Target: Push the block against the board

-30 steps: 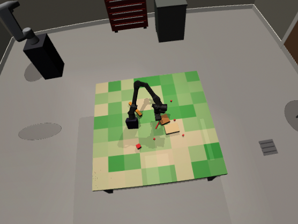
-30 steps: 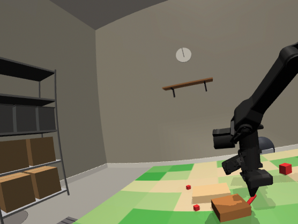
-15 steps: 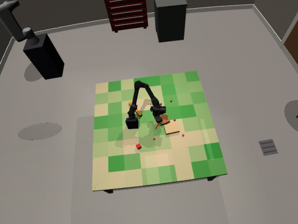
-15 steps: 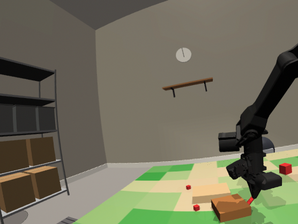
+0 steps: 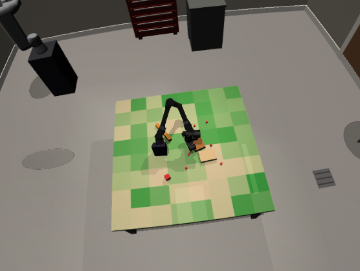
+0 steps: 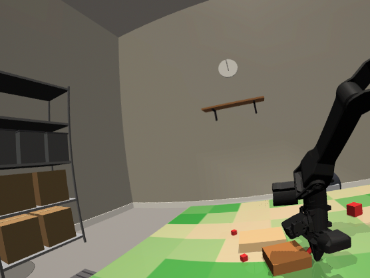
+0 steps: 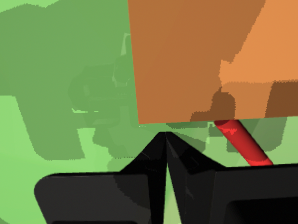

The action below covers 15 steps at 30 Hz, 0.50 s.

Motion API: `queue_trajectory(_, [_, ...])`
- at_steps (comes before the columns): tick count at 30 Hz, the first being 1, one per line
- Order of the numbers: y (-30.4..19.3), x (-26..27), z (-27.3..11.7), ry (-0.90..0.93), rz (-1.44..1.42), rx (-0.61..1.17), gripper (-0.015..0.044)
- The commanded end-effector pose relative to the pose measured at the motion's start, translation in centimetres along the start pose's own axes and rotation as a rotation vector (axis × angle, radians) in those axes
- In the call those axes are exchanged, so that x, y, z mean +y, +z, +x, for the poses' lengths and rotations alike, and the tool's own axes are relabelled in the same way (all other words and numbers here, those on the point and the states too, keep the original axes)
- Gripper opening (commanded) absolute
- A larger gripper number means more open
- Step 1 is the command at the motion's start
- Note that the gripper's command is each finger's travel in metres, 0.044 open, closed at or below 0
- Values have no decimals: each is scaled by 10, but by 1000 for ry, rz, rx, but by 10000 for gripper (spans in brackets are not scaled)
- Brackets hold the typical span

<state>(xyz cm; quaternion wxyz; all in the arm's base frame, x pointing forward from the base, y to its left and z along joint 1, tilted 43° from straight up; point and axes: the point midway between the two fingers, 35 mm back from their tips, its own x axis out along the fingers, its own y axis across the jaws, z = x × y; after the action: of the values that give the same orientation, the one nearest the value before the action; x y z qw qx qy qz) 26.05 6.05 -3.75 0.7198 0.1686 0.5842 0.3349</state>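
Note:
The square block [image 5: 199,144] [image 6: 287,254] [image 7: 185,55] is orange-brown and lies flat on the table. The board [image 5: 208,155] [image 6: 263,237] is light tan, flat, and beside the block. In the exterior view their sides look turned at an angle to each other; I cannot tell whether they touch. My gripper [image 5: 192,148] [image 6: 317,259] [image 7: 164,137] is shut and empty, its tips low beside the block's near side. In the wrist view a small gap shows between the tips and the block, near one corner. The arm hides part of the block in the top view.
A red rod [image 5: 190,153] [image 6: 309,250] [image 7: 245,142] lies by the block and the fingers. Small red cubes [image 5: 211,145] [image 5: 221,163] [image 6: 243,257] [image 6: 233,232] lie around the board. A larger red cube [image 5: 167,177] [image 6: 354,209] lies farther off. An orange bar [image 5: 166,135] lies near the arm's base.

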Motion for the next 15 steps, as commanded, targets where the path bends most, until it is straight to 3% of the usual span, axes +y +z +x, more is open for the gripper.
queue_trajectory(1, [6,0,0,3,3,-4,0])
queue_trajectory(15, [26,-1,-1,2,2,-4,0])
